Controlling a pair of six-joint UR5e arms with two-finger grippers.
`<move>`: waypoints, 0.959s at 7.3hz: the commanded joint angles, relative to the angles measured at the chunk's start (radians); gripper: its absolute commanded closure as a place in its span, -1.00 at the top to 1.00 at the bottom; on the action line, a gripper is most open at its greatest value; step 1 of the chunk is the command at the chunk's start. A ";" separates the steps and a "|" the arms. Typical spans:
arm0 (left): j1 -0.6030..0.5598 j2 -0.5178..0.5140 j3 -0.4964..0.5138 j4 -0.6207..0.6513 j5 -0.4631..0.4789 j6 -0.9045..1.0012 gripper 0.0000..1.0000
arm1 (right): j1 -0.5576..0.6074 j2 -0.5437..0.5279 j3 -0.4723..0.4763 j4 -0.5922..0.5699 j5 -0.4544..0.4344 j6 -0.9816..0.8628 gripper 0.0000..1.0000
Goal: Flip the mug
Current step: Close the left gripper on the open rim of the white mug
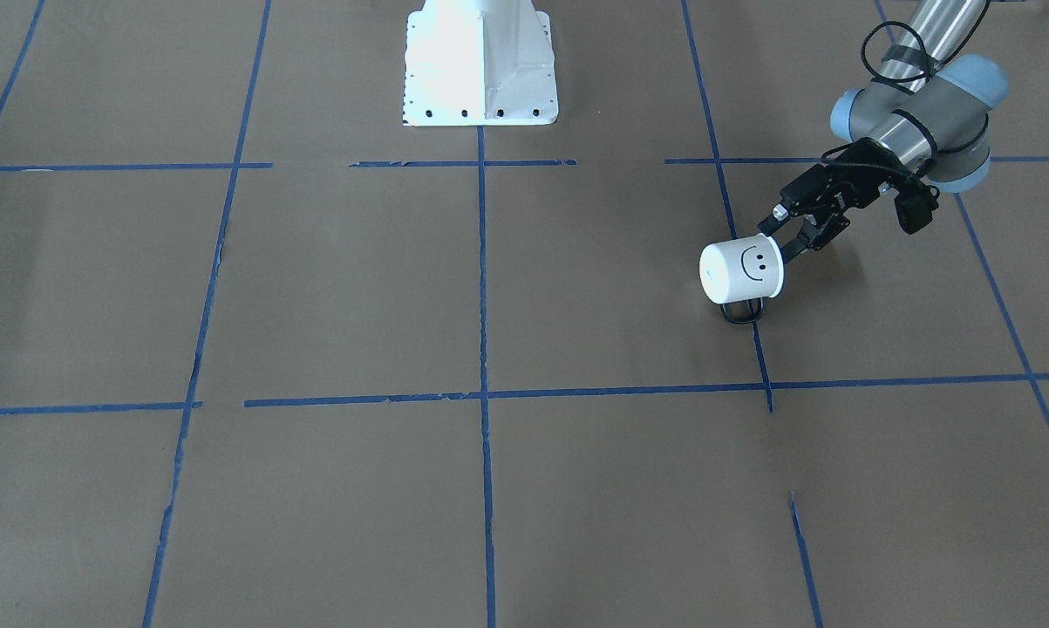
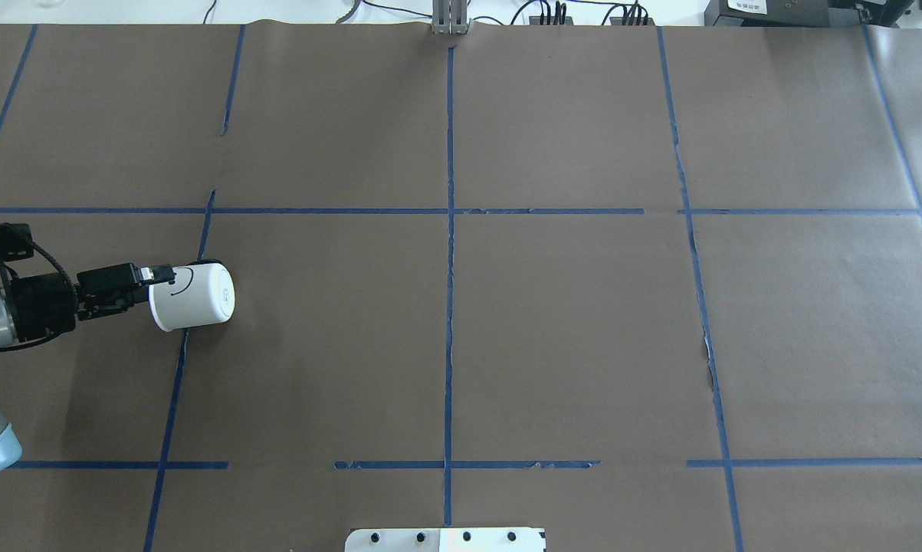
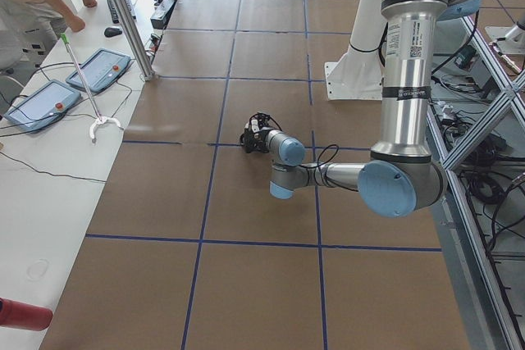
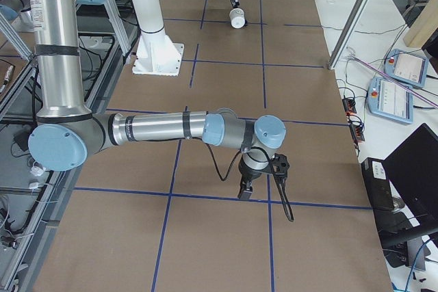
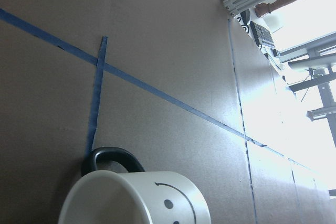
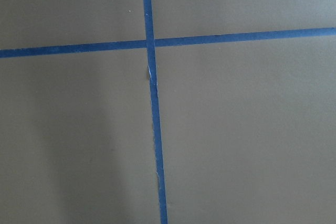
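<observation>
White mug point(image 1: 741, 270): we see it on its side, base pointing away from the arm, handle point(image 1: 742, 312) lowest, near the worktop point(image 1: 489, 288).
Left fingers point(image 2: 131, 274): closing on the mug's rim, likely so a wrist roll can turn it over.
Right fingers point(image 4: 243, 189): low over the worktop, well apart; we cannot tell if spread or pressed together.

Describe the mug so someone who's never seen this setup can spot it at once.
Start from the brown table marked with a blue tape grid and go to the left gripper, low over the table's left side. The mug lies on its side at the gripper's fingertips, not yet gripped. It is small, white and round, with a black smiley face and a thin black loop handle.
</observation>
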 commanded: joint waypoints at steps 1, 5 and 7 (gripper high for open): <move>0.024 -0.035 0.075 -0.099 0.015 -0.028 0.39 | 0.000 0.000 0.000 0.000 0.000 0.000 1.00; 0.024 -0.125 0.123 -0.121 0.006 -0.175 -1.00 | 0.000 -0.002 0.000 0.000 0.000 0.000 1.00; 0.013 -0.183 0.115 -0.121 0.008 -0.255 -1.00 | 0.000 0.000 0.000 0.000 0.000 0.000 1.00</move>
